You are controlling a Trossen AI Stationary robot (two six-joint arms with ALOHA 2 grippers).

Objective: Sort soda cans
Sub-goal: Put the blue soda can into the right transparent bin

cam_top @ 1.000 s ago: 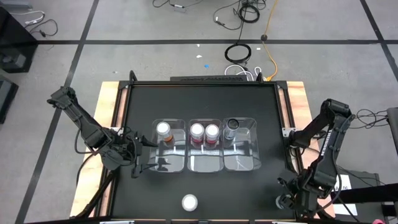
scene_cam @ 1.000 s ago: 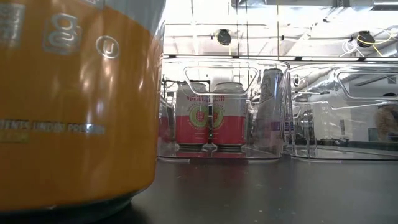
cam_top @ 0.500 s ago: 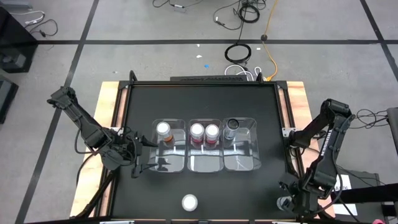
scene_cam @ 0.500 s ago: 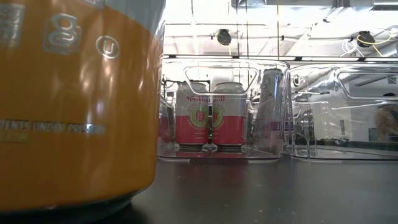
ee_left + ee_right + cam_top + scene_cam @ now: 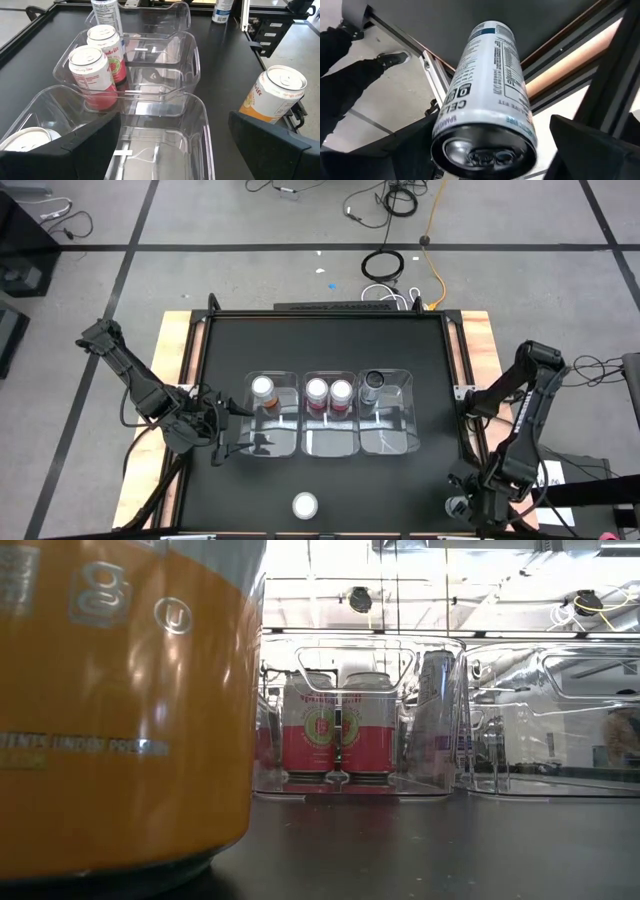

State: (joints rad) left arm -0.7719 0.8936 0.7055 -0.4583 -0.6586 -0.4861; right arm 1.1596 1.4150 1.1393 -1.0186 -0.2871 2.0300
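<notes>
At the table's front right corner, right gripper (image 5: 468, 506) hangs low, fingers spread wide. A silver can (image 5: 487, 95) stands upright between them, top end toward the wrist camera. Daylight shows beside the can on one side; on the other, contact cannot be told. No firm grip visible. Same can seen from above at the table's edge (image 5: 457, 507). On the floor past it, a person's dark leg and shoe (image 5: 355, 75).

Left gripper (image 5: 222, 433) sits low at the left end of the bin row, fingers wide apart, holding nothing. Its wrist camera looks along the row, with the near end of the left bin (image 5: 200, 130) lying between the fingers.

Three clear bins side by side, mid-table:
- left bin: one orange can (image 5: 263, 389), toward the far end.
- middle bin (image 5: 330, 442): two red cans (image 5: 329, 392), upright, just beside each other, far end.
- right bin (image 5: 400, 435): one silver-white can (image 5: 373, 383), far end.

Second orange can (image 5: 305, 505) stands loose on the black table (image 5: 330, 340), near the front edge, well apart from the bins. It fills the left of the low view (image 5: 120, 720), right up against that camera.
</notes>
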